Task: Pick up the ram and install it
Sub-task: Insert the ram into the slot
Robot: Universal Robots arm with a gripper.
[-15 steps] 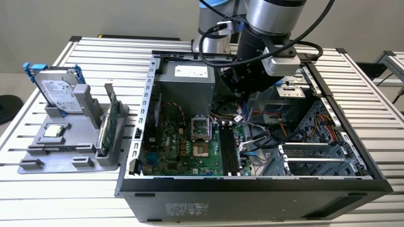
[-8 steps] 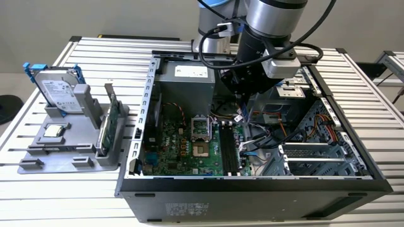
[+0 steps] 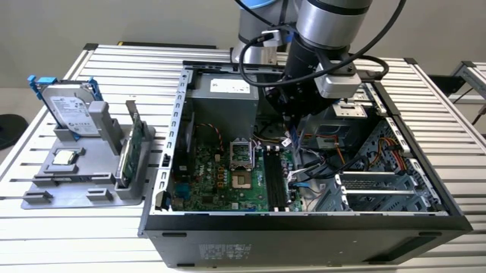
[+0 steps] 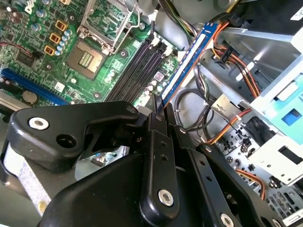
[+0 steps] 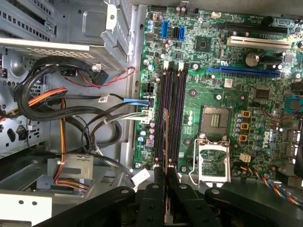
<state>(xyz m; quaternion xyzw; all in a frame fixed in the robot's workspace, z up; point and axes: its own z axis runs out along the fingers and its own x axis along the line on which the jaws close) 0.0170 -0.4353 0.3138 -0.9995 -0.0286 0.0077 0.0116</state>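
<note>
Ram gripped above the motherboard.
My gripper [image 4: 158, 111] was clamped on the ram [image 4: 187, 61], held edge-on over the motherboard [image 5: 213, 90] memory slots [image 5: 173, 118].

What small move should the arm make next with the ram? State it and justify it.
Probably ease straight down: the gripper holds the ram edge-on above the black memory slots, apparently lined up along them in the first wrist view, but not yet seated.

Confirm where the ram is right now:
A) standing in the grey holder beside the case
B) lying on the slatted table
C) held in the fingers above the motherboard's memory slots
C: in the second wrist view the ram runs out from the gripper, held edge-on over the motherboard near its memory slots.
</note>
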